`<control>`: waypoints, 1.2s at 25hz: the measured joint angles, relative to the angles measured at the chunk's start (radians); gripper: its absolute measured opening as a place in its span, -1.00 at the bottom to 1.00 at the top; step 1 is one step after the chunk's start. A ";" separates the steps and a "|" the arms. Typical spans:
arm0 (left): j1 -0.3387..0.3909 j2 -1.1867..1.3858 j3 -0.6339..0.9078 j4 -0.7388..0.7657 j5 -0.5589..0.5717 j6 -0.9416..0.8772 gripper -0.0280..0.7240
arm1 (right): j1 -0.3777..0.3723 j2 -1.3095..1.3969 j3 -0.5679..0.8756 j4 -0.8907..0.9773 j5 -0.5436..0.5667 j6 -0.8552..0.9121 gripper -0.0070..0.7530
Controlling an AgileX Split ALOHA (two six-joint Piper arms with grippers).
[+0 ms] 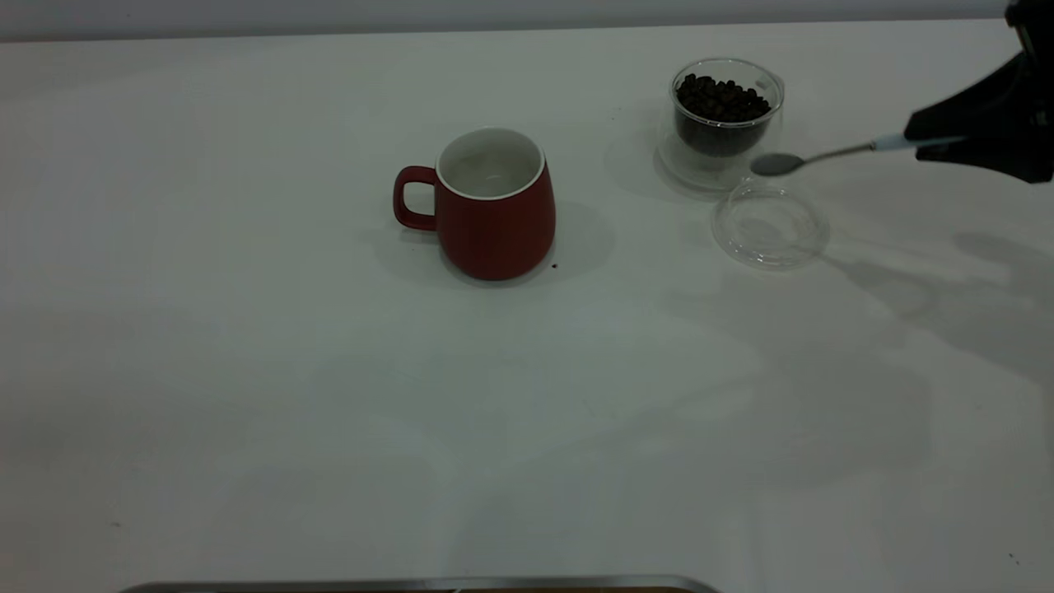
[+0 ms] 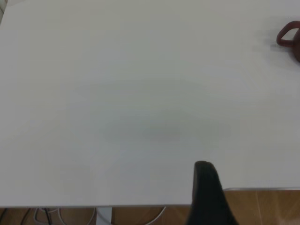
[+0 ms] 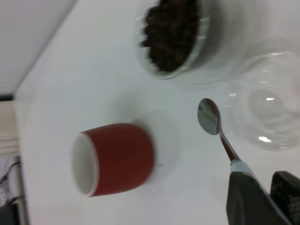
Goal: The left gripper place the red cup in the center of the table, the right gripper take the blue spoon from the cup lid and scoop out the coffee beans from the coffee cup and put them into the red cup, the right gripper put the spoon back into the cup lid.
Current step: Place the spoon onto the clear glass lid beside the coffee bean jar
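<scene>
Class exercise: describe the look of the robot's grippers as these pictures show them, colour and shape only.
The right gripper is matte black and bulky, narrowing to tapered fingers. The left gripper shows only one slim black finger with a rounded tip. No markings or cables are visible on either.

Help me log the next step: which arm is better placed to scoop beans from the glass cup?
Right. The right gripper holds the blue spoon just beside the coffee cup. The left gripper hangs at the table's edge.
</scene>
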 joint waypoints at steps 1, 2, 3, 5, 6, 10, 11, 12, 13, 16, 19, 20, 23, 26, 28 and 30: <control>0.000 0.000 0.000 0.000 0.000 0.000 0.49 | 0.000 0.000 0.000 0.000 -0.024 0.000 -0.70; 0.000 0.000 0.000 0.000 0.000 0.000 0.49 | 0.000 0.000 0.000 0.000 -0.041 -0.001 -0.70; 0.000 0.000 0.000 0.000 0.000 0.000 0.49 | 0.000 0.000 0.000 0.000 -0.059 -0.005 -0.70; 0.000 0.000 0.000 0.000 0.000 0.000 0.49 | 0.000 0.001 0.000 0.001 -0.082 -0.010 -0.70; 0.000 0.000 0.000 0.000 0.000 0.000 0.49 | 0.000 0.007 0.000 0.001 -0.083 -0.012 -0.70; 0.000 0.000 0.000 0.000 0.000 0.000 0.49 | 0.000 0.068 -0.034 0.001 -0.078 -0.031 -0.70; 0.000 0.000 0.000 0.000 0.000 0.000 0.49 | 0.000 0.087 -0.044 0.001 -0.075 -0.034 -0.70; 0.000 0.000 0.000 0.000 0.000 0.000 0.49 | 0.000 0.106 -0.056 0.001 -0.070 -0.042 -0.70; 0.000 0.000 0.000 0.000 0.000 0.000 0.49 | 0.000 0.125 -0.070 0.001 -0.064 -0.051 -0.70; 0.000 0.000 0.000 0.000 0.000 0.000 0.49 | 0.000 0.179 -0.105 0.002 -0.031 -0.064 -0.70; 0.000 0.000 0.000 0.000 0.000 0.000 0.49 | 0.000 0.228 -0.141 0.004 0.013 -0.080 -0.70; 0.000 0.000 0.000 0.000 0.000 0.000 0.49 | 0.000 0.243 -0.152 0.005 0.028 -0.087 -0.70; 0.000 0.000 0.000 0.000 0.000 0.000 0.49 | -0.004 0.286 -0.176 0.007 0.073 -0.104 -0.70; 0.000 0.000 0.000 0.000 0.000 0.000 0.49 | -0.023 0.323 -0.186 0.008 0.122 -0.121 -0.70; 0.000 0.000 0.000 0.000 0.000 0.000 0.49 | -0.038 0.340 -0.187 0.009 0.145 -0.142 -0.70; 0.000 0.000 0.000 0.000 0.000 0.000 0.49 | -0.054 0.353 -0.188 0.009 0.164 -0.165 -0.70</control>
